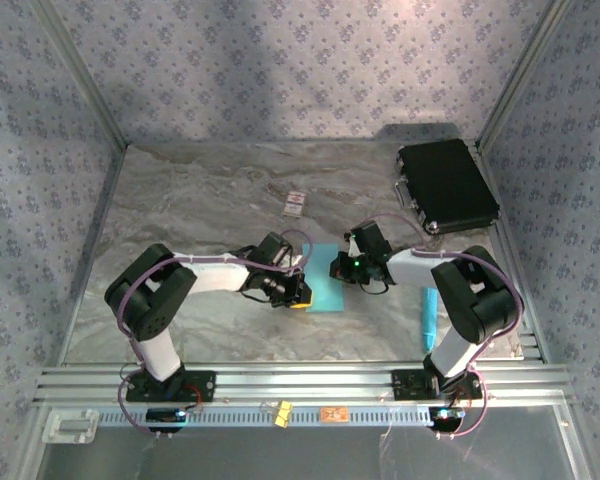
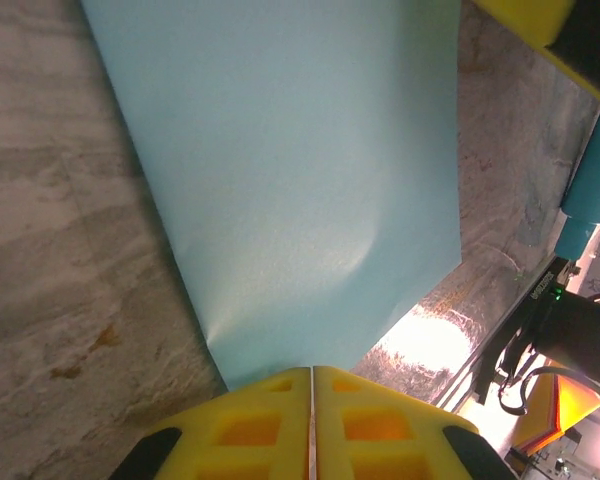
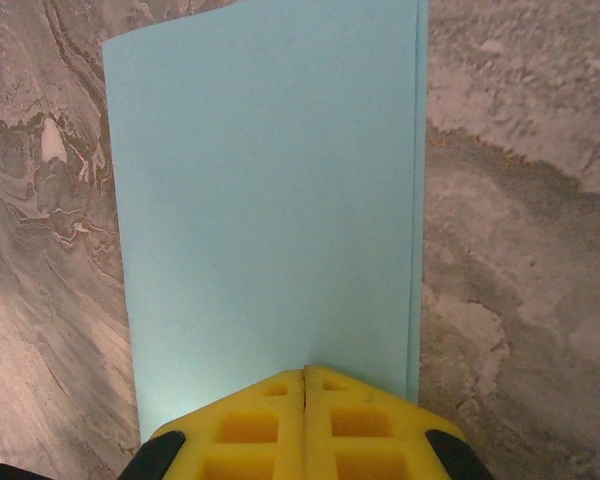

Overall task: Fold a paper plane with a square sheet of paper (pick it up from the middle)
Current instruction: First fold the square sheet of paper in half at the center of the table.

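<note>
The square sheet of paper is light blue and lies on the marbled table between my two grippers. It is folded over on itself: the right wrist view shows a second layer edging out along the right side of the sheet. My left gripper is just opening with its yellow tips on the near edge of the sheet, and soft buckles fan out from that spot. My right gripper is shut, its tips down on the sheet from the opposite side.
A black case lies at the back right. A small white card with red marks sits behind the sheet. A slim cyan stick lies by the right arm's base. Patterned walls close in three sides.
</note>
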Available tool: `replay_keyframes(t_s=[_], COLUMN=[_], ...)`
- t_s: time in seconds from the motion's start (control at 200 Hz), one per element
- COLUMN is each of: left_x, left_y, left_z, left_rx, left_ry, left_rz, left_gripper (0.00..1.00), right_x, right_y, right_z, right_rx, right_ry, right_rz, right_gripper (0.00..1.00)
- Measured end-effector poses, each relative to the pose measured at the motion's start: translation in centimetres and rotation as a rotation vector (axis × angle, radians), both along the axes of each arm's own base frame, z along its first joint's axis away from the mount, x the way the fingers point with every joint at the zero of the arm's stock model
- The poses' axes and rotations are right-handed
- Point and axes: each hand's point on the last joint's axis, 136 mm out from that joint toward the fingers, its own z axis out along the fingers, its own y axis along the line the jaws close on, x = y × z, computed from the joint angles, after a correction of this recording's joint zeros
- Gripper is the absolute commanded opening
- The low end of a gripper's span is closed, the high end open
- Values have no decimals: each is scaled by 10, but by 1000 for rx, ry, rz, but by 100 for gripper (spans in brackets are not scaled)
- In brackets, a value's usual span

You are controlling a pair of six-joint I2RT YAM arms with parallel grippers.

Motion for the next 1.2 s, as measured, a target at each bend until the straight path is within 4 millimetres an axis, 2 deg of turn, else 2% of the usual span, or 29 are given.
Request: replay_keyframes(t_s=[0.16,0.285,0.775,1.204], left_x=[-2,-7,-14,-30], left_y=[1,4,4,17], left_z=[-3,-14,-16,-13], left_rx=[9,34,69,93], left_ry=[4,25,-60,-64], left_rz=[-3,-14,-66,-79], left_gripper=[10,9,9,10], right_x=[-1,-1,-1,-2], right_y=[-1,-2,-1,0], right_z=[0,0,0,1], right_rx=[0,3,9,22], right_ry=[-6,-14,-15,-10], right_rz=[-3,-4,-1,4], right_gripper=[0,0,0,1])
